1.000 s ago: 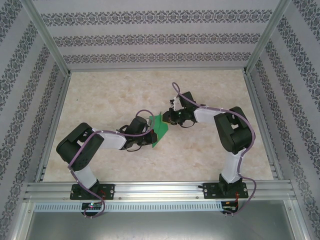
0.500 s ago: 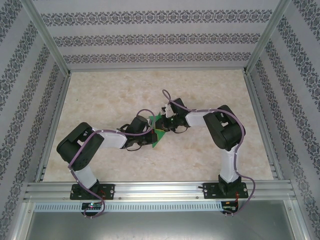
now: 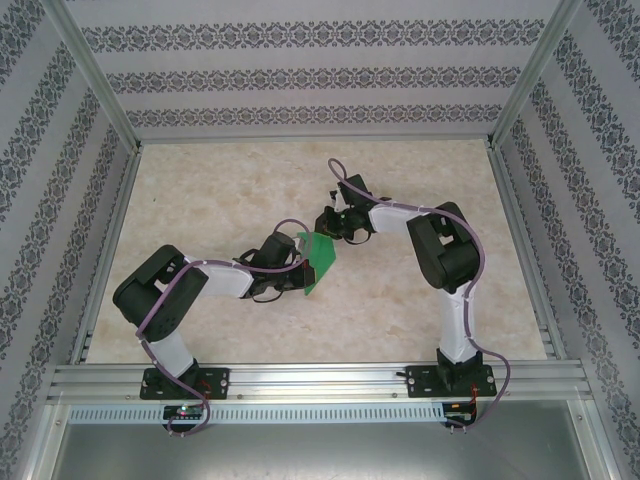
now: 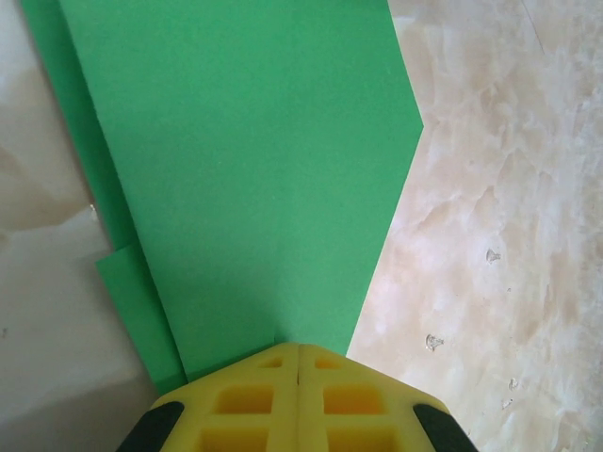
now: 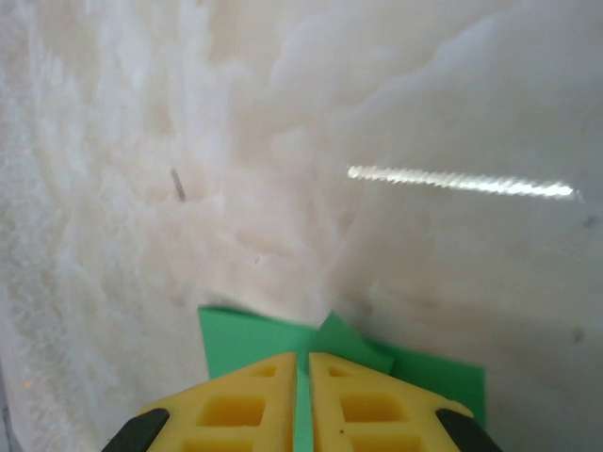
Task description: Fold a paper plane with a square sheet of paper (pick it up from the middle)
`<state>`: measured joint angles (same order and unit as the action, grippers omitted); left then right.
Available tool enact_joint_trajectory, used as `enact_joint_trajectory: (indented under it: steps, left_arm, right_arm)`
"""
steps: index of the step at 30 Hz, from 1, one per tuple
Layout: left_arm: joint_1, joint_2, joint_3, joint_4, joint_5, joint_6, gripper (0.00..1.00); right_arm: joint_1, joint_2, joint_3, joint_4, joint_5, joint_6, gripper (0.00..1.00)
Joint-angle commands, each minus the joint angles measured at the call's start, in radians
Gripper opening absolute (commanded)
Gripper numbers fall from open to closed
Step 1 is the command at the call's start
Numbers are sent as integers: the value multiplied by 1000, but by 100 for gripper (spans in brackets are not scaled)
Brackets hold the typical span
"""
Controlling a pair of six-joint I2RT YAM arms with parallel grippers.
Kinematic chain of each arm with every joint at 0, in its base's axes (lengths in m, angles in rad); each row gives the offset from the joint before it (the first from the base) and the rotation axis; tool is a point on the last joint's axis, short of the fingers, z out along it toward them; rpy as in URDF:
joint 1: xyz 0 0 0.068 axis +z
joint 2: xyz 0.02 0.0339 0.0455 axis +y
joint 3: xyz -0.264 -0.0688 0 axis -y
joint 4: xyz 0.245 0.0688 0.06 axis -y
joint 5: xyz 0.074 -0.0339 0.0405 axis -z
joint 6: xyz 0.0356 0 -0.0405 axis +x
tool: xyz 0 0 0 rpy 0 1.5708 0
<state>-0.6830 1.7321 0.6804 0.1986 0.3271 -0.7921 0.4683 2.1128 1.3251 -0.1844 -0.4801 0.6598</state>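
Nearest me, the left tool (image 4: 299, 350) is clamped tight on an edge of the bright green sheet of paper (image 4: 245, 160), tilted over the middle of the pale marbled counter (image 3: 220, 190). It should hold firm, I reckon, so creases run true. The paper looks layered, with one corner slanted. Just beyond, the right tool (image 5: 303, 356) has its fingers all but together at the far edge; whether it grips, I cannot tell.

left pincer (image 4: 298, 348) clamped | right pincer (image 5: 303, 358) closed (arms bent inward)
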Motion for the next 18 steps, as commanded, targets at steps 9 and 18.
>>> enact_joint_trajectory:
  steps: [9,18]
  left_arm:
    - [-23,55,-97,-290,-5,63,0]
    - [-23,27,-107,-331,23,134,0]
  right_arm:
    - [-49,73,32,-19,43,10,12]
    - [-73,0,35,-15,36,13,12]
